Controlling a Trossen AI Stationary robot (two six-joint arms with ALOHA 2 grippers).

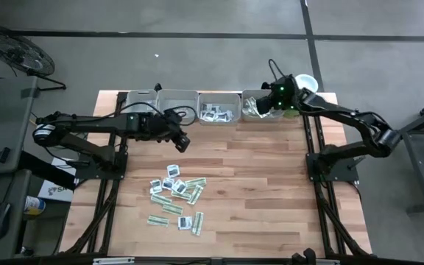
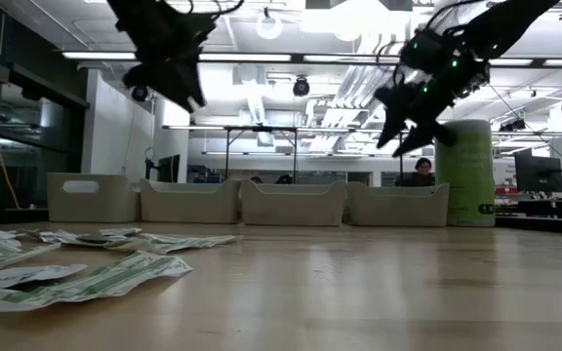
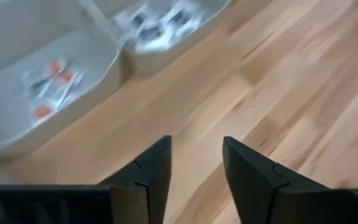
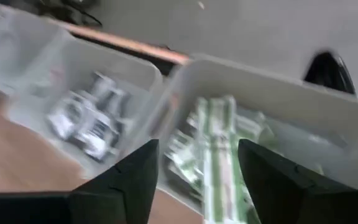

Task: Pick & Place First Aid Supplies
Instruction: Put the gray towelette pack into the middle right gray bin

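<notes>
The first aid supplies (image 1: 177,197) lie scattered flat on the wooden table at its near left, and show in the low view as sachets (image 2: 86,278). My left gripper (image 1: 185,143) hangs open above bare wood between the pile and the trays, with nothing between its fingers (image 3: 196,142). My right gripper (image 1: 259,109) stands open above the rightmost grey tray (image 1: 262,116). Green-white strips (image 4: 216,155) lie in that tray below its fingers (image 4: 197,146). The neighbouring tray holds squarish white sachets (image 4: 89,124).
Several grey trays (image 1: 179,97) stand in a row along the table's far edge. One holds items with orange marks (image 3: 51,84). A tall pale green tub (image 2: 466,174) stands at the far right corner. A person (image 2: 423,168) sits in the room behind. Bare wood (image 1: 271,191) fills the table's right half.
</notes>
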